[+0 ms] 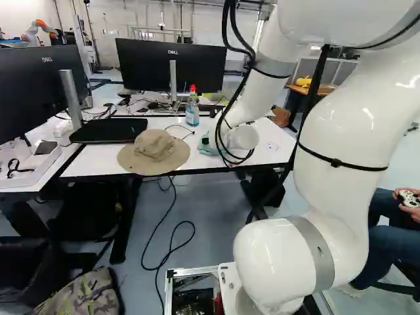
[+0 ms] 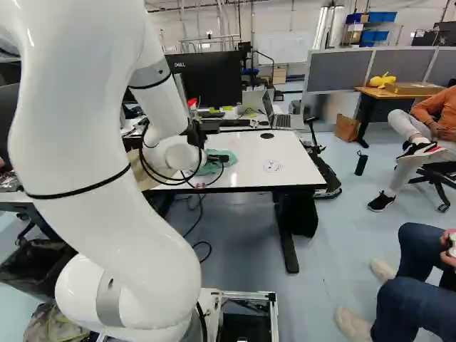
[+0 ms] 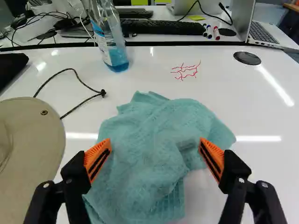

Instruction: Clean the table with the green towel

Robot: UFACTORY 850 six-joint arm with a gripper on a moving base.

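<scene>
Several things crowd your gripper (image 3: 154, 143) in the wrist view. If you close too high, the pads may pinch only a fold of the green towel (image 3: 154, 140) and it could slip out mid-wipe; too low, and they could scrape the table (image 3: 261, 112). A broad sweep might snag the dark cord (image 3: 103, 93) or shove the hat (image 3: 28, 140) beside one finger, and reaching left of the red marks (image 3: 186, 71) ahead could tip the spray bottle (image 3: 112, 42). Your fingers are spread wide, holding nothing; the towel lies bunched between and ahead of them. Whether either pad touches it, you can't tell.

In the left base view, the wrist hides most of your gripper from you. Watch the looped cables (image 1: 244, 80) above it: swinging towards the hat, they could catch its brim.

In the right base view, you see the towel on the table at your gripper, near the front edge; pull back too far and it could drop over.
</scene>
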